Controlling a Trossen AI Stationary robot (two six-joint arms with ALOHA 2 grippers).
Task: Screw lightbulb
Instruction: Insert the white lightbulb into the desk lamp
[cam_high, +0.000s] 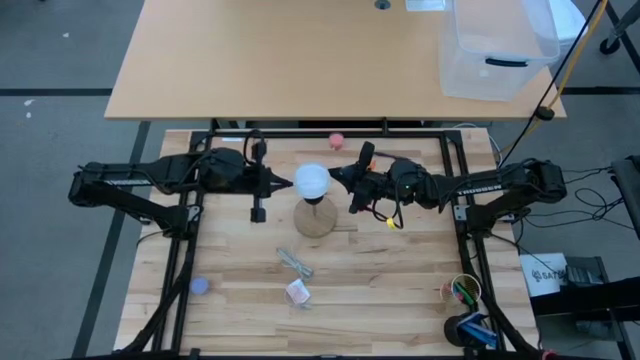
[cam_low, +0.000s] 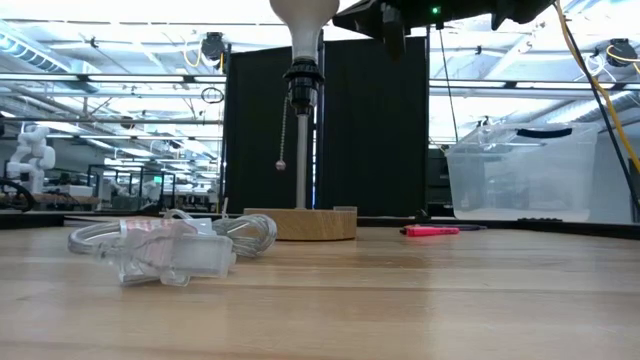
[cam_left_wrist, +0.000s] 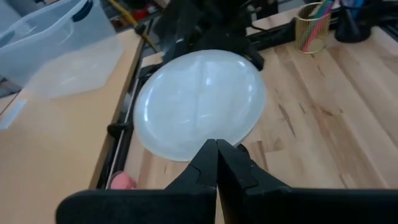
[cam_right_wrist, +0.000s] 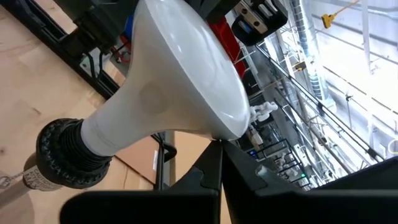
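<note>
The white lightbulb stands upright with its base in the black socket of a post on the round wooden disc. A pull chain hangs from the socket. My left gripper is shut, its tips at the globe's left side. My right gripper is shut, its tips at the globe's right side. In the low view only the right arm shows beside the bulb. My left gripper meets the globe's wide part with its shut fingertips, coming at a downward slant from the table's left. The bulb stays upright in the socket. My right gripper meets the globe's rim on the opposite side with its shut fingertips, coming level from the table's right.
A pink ball lies at the far edge. A clear plastic bundle, a small packet and a blue piece lie nearer. A cup of pens stands near right. A clear bin sits on the far table.
</note>
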